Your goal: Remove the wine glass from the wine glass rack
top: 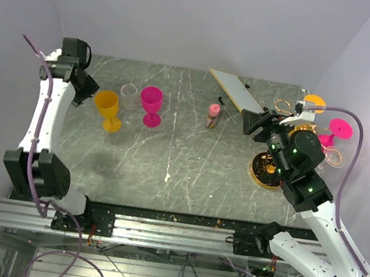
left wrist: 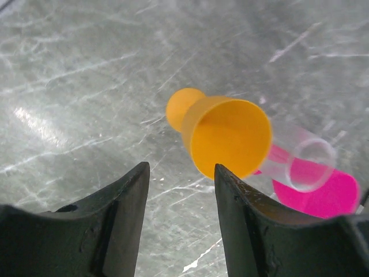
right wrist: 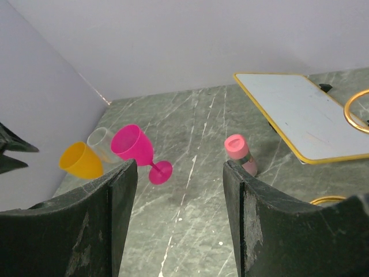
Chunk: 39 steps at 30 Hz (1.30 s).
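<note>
Right gripper [right wrist: 179,167]: jaws spread, empty. The gold wire wine glass rack [top: 285,106] stands just behind it, and the pink plastic wine glass [top: 339,128] hangs beyond the rack, presumably hooked by its foot. Left gripper [left wrist: 181,170]: jaws spread, hovering just left of the orange plastic goblet [left wrist: 230,135].

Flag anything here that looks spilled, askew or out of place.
Nothing spilled or tipped. The orange glass, clear glass, magenta glass and pink-capped bottle all stand upright. Minor oddities: the white board sits skewed on the table, and a small white fleck lies mid-table.
</note>
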{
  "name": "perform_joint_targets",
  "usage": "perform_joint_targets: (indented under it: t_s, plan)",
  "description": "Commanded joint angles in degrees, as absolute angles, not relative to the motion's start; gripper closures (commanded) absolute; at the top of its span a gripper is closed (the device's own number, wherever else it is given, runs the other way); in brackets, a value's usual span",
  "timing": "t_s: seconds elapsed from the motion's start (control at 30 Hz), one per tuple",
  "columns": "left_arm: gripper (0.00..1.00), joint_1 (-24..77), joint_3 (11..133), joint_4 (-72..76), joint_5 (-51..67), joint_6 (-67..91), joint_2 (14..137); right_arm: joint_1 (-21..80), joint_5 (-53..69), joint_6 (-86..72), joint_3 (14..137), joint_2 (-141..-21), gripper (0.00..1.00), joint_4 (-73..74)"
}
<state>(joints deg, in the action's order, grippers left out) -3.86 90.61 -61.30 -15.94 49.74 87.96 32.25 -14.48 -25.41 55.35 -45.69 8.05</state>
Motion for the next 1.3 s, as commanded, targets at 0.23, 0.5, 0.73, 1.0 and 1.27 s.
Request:
perform_joint_targets:
  t_s: [0.23,0.5,0.73,1.0,1.27]
  plan:
    - [0.12,-3.7,77.8,-29.6,5.6,34.3,64.4,32.2,-9.8,-23.1,66.3,-52.4,0.41,20.4]
    - [0.01,-3.7,79.7,-16.2,20.9,28.7,61.4,32.2,-13.3,-18.5,75.6,-53.6,0.42,36.3]
    - [0.0,0.0,82.0,-5.5,22.4,29.3,63.5,32.2,-21.7,-17.5,77.4,-53.1,0.42,41.1]
    - [0.01,9.6,81.5,-7.4,22.5,20.7,64.1,32.2,-29.5,-15.2,85.2,-57.6,0.42,47.0]
    - [0.0,15.8,78.0,-11.1,16.1,14.1,59.4,32.2,-40.4,-11.7,91.8,-65.8,0.42,50.1]
